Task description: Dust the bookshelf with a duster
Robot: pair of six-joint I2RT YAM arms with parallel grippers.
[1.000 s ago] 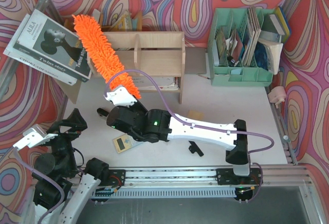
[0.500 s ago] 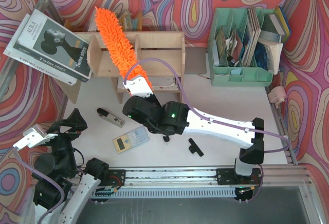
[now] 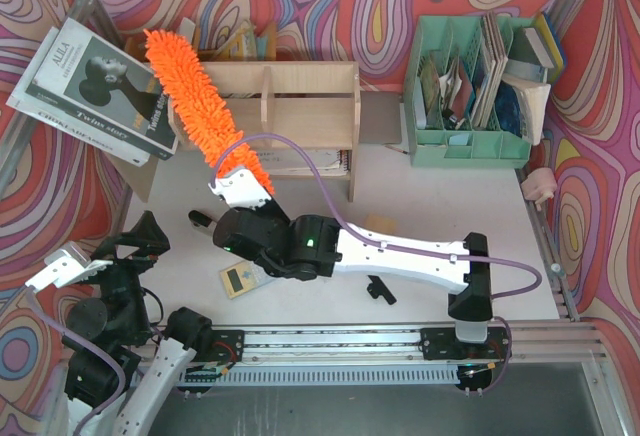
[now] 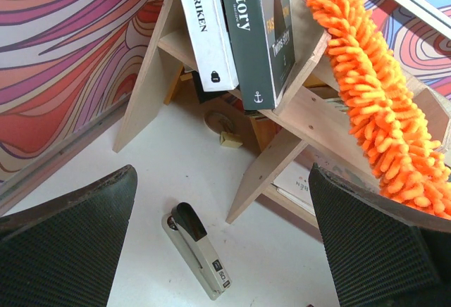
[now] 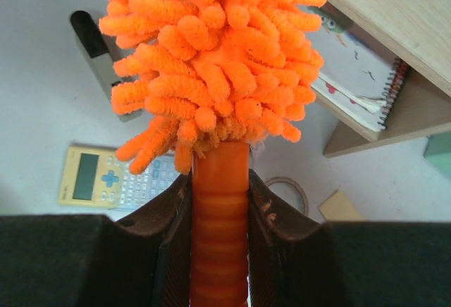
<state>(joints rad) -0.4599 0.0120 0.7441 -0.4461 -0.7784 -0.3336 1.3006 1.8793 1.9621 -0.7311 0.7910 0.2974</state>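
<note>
From above, the right arm (image 3: 400,251) covers the handle of the duster (image 3: 190,91), most of the stapler (image 3: 199,219) and one end of the calculator (image 3: 238,279). In the left wrist view, both fingers of the left claw (image 4: 222,180) run off the bottom edge.

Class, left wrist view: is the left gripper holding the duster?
No, the left gripper is open and empty; the duster is beyond it, by the bookshelf.

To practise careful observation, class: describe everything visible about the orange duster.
The duster is bright orange: a long, shaggy chenille head on a ribbed plastic handle. The right end effector clamps the handle just below the head. It slants away leftward, its head apparently brushing the left end of the plywood bookshelf.
</note>
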